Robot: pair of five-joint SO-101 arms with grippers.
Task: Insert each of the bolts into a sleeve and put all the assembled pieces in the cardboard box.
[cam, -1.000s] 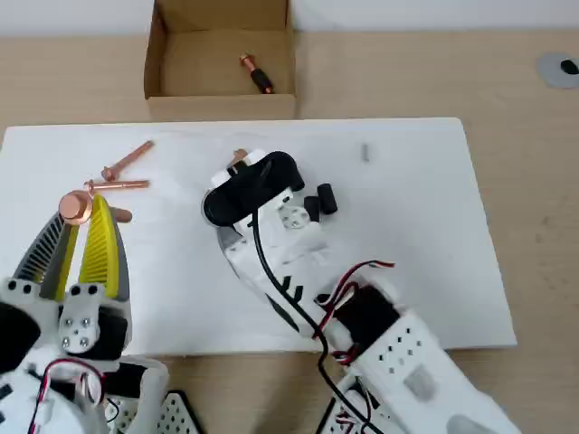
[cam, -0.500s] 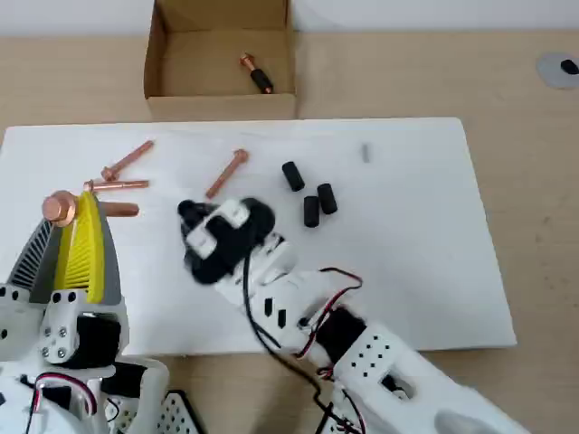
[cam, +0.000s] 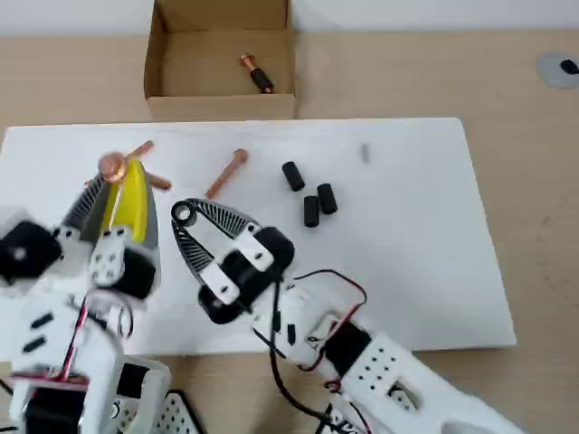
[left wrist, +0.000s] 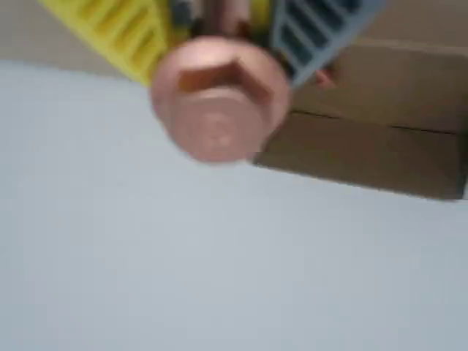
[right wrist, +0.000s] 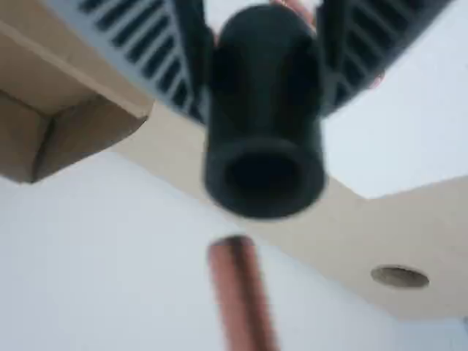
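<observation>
While beside a lone bolt (cam: 226, 174), three loose sleeves (cam: 311, 211)

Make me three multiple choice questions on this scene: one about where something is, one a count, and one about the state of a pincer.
1. Where does the assembled piece lie?
A. in the cardboard box
B. on the wooden tabletop
C. under an arm

2. How many black sleeves lie loose on the white board?
A. one
B. three
C. six

3. The left pincer is
A. open and empty
B. shut on a bolt
C. shut on a sleeve

Answers:
1 A, as the high view shows the piece on the box floor.
2 B, as three lie close together near the board's middle.
3 B, as the copper head juts out between its yellow and grey fingers.
</observation>
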